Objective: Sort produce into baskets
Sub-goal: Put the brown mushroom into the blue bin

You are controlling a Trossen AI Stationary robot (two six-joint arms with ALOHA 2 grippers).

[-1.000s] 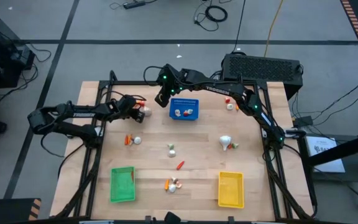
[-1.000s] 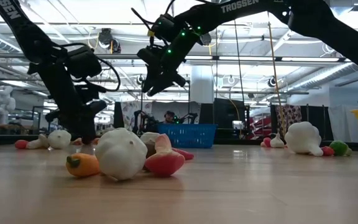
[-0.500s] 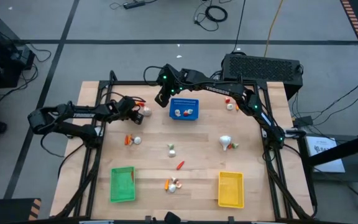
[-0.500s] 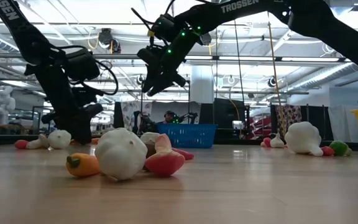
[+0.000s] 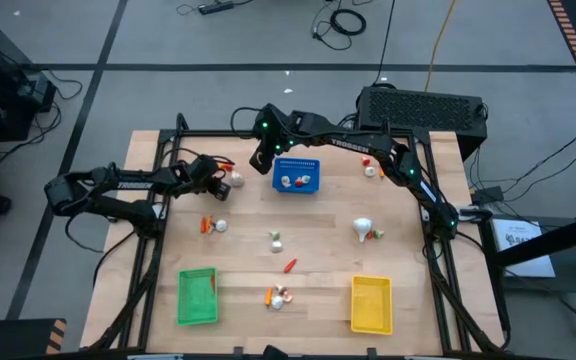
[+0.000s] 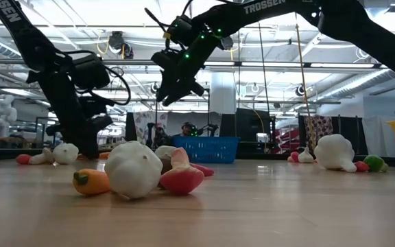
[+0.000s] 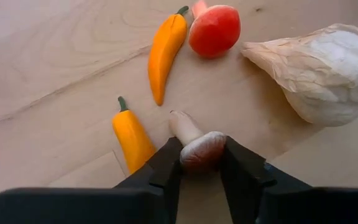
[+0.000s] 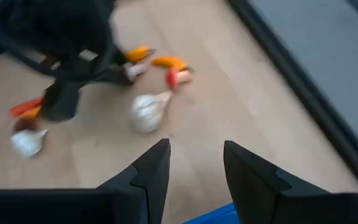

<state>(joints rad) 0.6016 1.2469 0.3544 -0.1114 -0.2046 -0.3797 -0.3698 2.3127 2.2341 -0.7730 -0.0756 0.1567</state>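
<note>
So the light wooden table (image 5: 318, 285) is the biggest thing here, with the two dark arms reaching in over its far half. The three little rectangular plastic baskets come next: the blue perforated basket (image 5: 296, 175) sits at the far middle with a couple of small white and red pieces inside, the green basket (image 5: 197, 296) is at the near left, and the yellow basket (image 5: 371, 304) is at the near right.

The left gripper (image 7: 202, 163) is down at the far left of the table, pinching a small brown-capped toy mushroom (image 7: 194, 142) with a pale stem between its two dark fingers (image 7: 165, 167). Just beside it on the wood lie a short yellow-orange toy pepper (image 7: 133, 136), a longer orange toy pepper (image 7: 165, 53) with a green stem, a round red piece (image 7: 214, 30) touching that pepper's stem end, and a papery white toy garlic bulb (image 7: 327, 72).

The right gripper (image 8: 196, 160) hangs in the air just left of the blue basket, fingers spread apart with nothing between them.

More produce is scattered around mid-table. There's a larger white garlic bulb (image 5: 364, 228) on the right and a small red stick (image 5: 290, 265) near the middle. Between the green and yellow baskets sits a little cluster (image 5: 278, 297), which up close in the low view looks like a white bulb, an orange pepper and a red piece, though I can't tell for sure.
</note>
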